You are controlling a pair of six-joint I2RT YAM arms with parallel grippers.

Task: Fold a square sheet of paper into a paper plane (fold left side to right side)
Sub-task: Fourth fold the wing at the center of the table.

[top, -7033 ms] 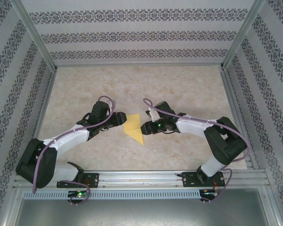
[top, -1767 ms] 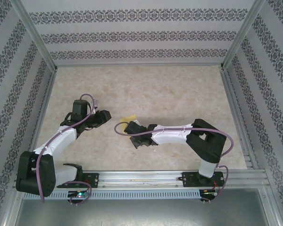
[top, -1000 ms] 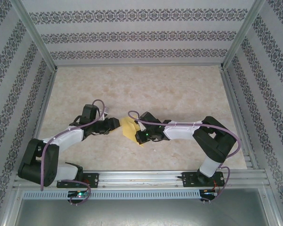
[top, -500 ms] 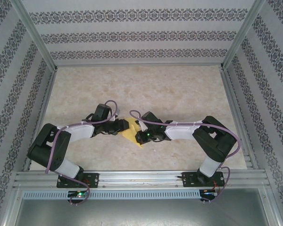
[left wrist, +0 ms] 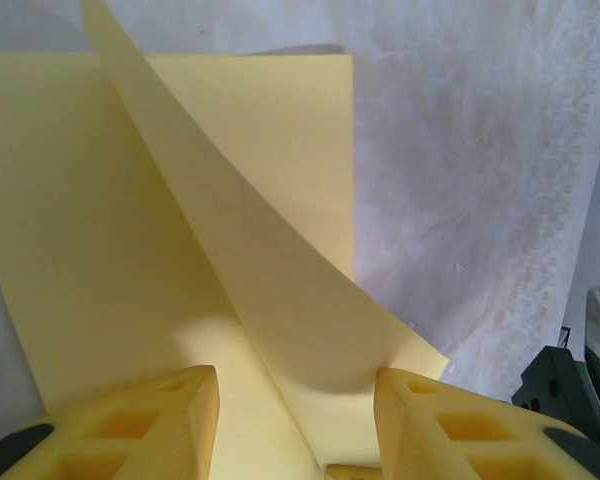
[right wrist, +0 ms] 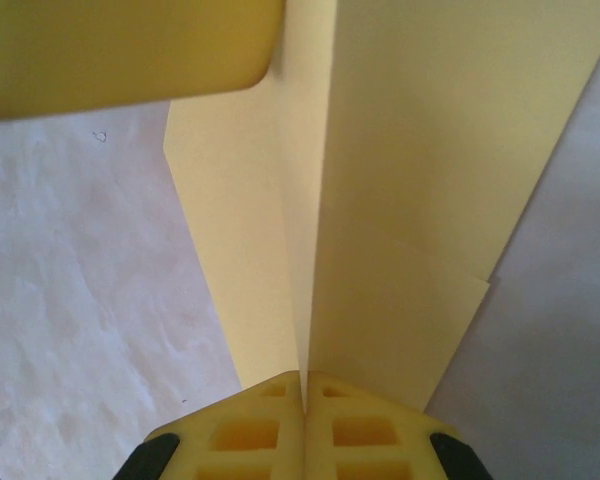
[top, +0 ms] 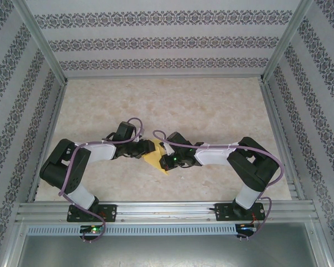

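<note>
The right jaws pinched the square sheet of paper point(left wrist: 100, 250) shut while the left jaws gaped around its unheld flap, which risked creasing crooked.

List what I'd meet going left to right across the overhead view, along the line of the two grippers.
left arm → left gripper → yellow paper → right gripper → right arm

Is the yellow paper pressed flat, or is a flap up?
Flap up: the sheet of paper curves off its flat layer between the fingers of the open left gripper; the right gripper is shut on a fold.
</note>
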